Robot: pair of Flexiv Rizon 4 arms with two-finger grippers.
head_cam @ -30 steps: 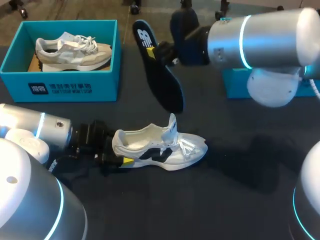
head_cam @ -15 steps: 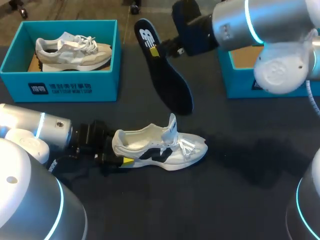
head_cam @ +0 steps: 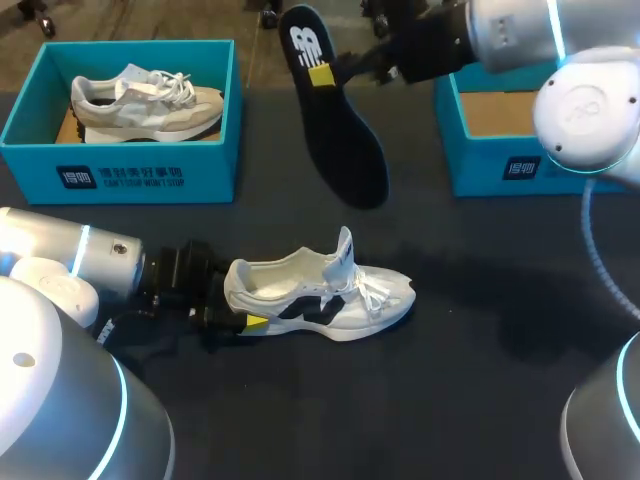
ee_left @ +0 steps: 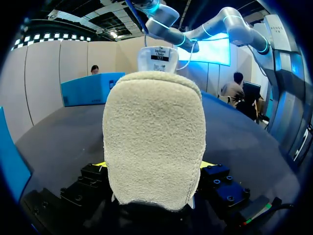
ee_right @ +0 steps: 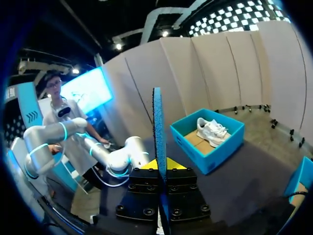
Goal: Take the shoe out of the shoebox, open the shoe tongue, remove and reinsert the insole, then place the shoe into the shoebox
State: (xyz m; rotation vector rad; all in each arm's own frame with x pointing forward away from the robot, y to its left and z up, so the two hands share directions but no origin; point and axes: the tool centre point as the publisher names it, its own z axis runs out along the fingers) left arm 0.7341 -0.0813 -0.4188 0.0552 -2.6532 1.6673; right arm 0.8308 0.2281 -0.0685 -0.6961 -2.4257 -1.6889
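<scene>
A matte black table (head_cam: 480,400) fills the head view, with a soft shadow (head_cam: 520,310) lying on it right of the middle. Past its far edge runs a strip of brownish floor (head_cam: 140,18). The wrist views show tall beige wall panels (ee_right: 215,73) with upright seams. The ceiling is dark, set with grids of small white lights (ee_right: 234,14) and single spot lamps (ee_right: 117,46). A large screen (ee_left: 215,49) glows pale blue against one wall

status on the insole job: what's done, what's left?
Done: shoe out on the table, tongue raised, insole out. In hand: right gripper holds the insole in the air; left gripper clamps the heel. Left: reinsert the insole, put the shoe into the shoebox.
</scene>
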